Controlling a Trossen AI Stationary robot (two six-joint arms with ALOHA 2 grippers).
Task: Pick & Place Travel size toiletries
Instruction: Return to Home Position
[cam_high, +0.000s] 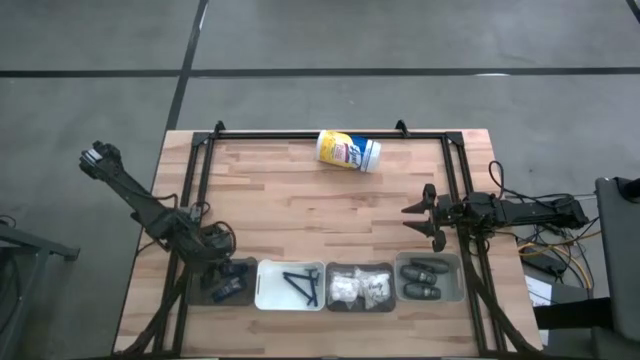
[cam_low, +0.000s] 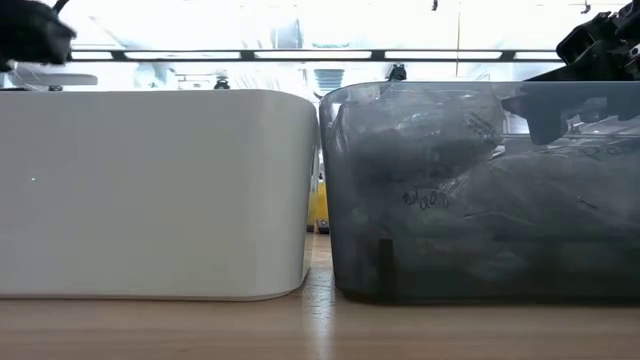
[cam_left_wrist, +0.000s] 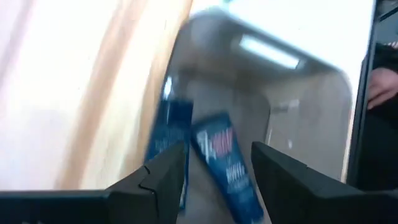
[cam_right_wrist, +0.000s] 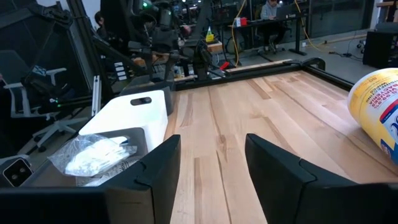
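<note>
The wooden table takes up most of what I can see, with four bins lined along its near edge. From table height only two of them show, a white bin and a smoky dark bin pressed side by side. Whatever sits in the dark one is a murky blur through its wall. They hide nearly everything behind them, bar a sliver of the yellow canister, which lies on its side near the far edge.

The left gripper hangs over the left black bin, fingers partly open with nothing between them. From above it is hard to pick out against that bin. The right gripper hovers over bare wood near the clear bin, parted too and empty.

Two dark blue tubes, badly blurred, lie on the black bin's floor. Thin razors lie in the white bin, white packets in the dark bin, and grey pods in the clear bin.
</note>
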